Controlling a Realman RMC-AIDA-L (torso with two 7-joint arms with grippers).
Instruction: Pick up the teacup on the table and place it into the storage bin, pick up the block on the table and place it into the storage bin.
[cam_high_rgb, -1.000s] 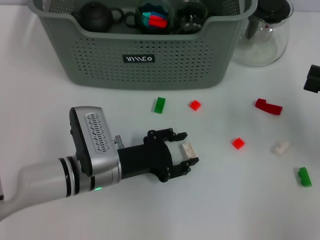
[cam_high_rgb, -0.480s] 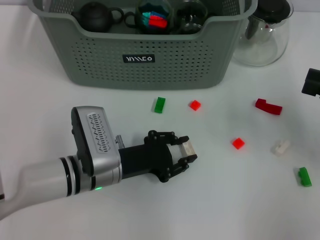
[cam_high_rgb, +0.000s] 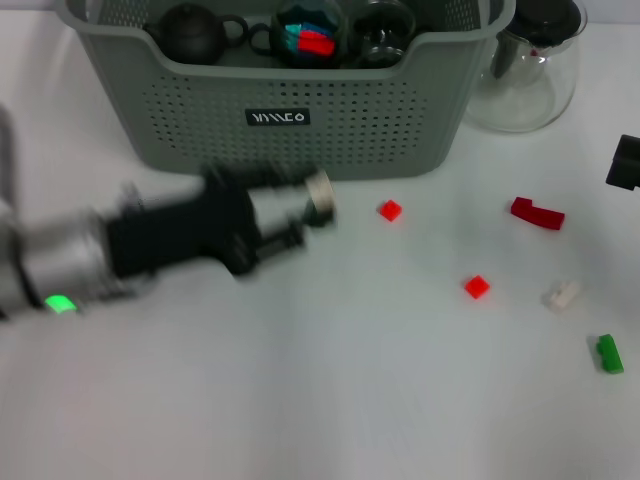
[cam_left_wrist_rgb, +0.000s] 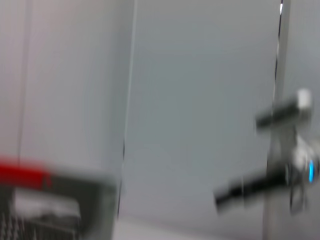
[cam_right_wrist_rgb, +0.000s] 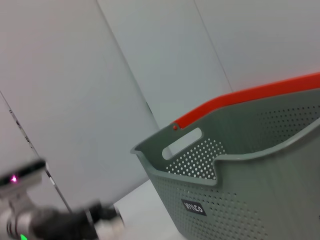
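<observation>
On your left, the left gripper is lifted off the white table, and its arm shows only as a smear. It is clamped on a small white block, held just in front of the near wall of the storage bin, below and to the right of the bin's black label. The bin stands at the far side of the table, and you can see a dark teapot, a teacup holding coloured blocks and a glass cup already inside it. Moving right across the bare surface, a red block lies near the bin's front, a second red block sits nearer to you, a dark red curved piece lies further right, then a second white block and a green block near the right edge. A clear glass jug stands just beside the bin's right end. At the far right edge only a dark part of the right gripper shows, and you cannot tell whether it is open or closed. The right wrist view shows pale grey wall panels behind the bin, and a red band along the bin's far rim.
</observation>
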